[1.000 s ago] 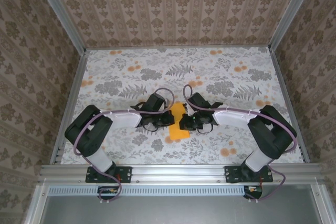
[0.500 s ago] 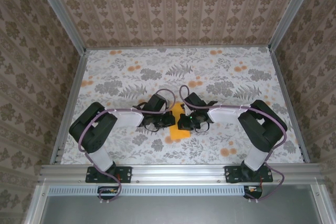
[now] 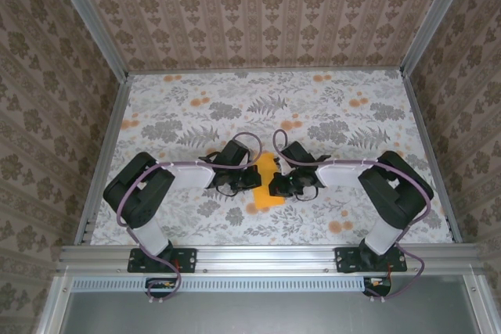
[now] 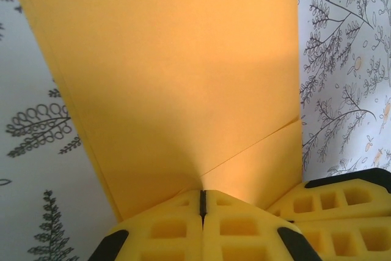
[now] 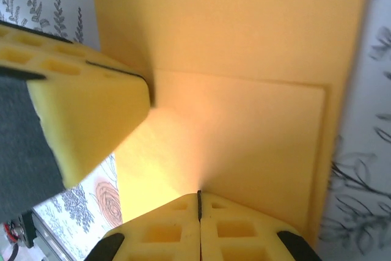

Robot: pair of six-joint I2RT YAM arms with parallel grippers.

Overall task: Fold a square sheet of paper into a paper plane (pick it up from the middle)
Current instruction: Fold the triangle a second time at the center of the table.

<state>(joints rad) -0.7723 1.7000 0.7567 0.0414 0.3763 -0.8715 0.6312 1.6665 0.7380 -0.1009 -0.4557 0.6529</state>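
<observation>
At the near edge the two arm bases are bolted to an aluminium rail [image 3: 266, 254]. The left arm [image 3: 145, 193] and the right arm [image 3: 395, 193] each bend at the elbow and reach inward over the floral cloth [image 3: 196, 107]. They meet at the middle of the table, not far from the rail, where the sheet of paper [image 3: 266, 199] lies. It is orange-yellow and narrow from above, with one part showing nearer than the grippers and a smaller part beyond them.

The left gripper [image 3: 251, 180] comes at the paper from its left side and the right gripper [image 3: 273, 185] from its right, their heads close together across it. In the left wrist view the yellow fingers [image 4: 165, 230] are pressed together with no gap, and the paper runs into the seam between them — a pinch on the sheet. A crease slants up to the right from that spot, and the right gripper's fingers [image 4: 333, 203] sit just beside it. In the right wrist view that gripper's own fingers [image 5: 165, 233] are likewise closed tight, pressing on top of the paper, with a folded layer lying ahead of them — a left finger [image 5: 85, 108] touches the paper at the left.

Beyond the grippers the cloth, with grey fern leaves and small orange flower spots, runs back to the patterned brown walls [image 3: 258, 13].
</observation>
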